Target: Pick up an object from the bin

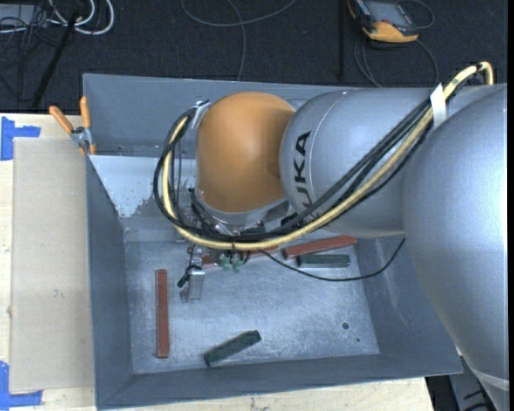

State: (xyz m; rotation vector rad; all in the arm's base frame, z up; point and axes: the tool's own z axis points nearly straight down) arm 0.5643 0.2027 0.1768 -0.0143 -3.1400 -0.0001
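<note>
Dark block lettering stands on the silver arm (360, 157), running up its casing just beside the orange cover (240, 148). The letters "UKA" read clearly. The start of the word, at the lower end, is partly hidden where the black and yellow cables (343, 202) cross the casing.

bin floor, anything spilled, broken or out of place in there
Nothing stands out. A red-brown stick lies flat by the left wall, a dark grey bar lies slanted near the front, both whole. The bin floor just looks scuffed pale.
</note>
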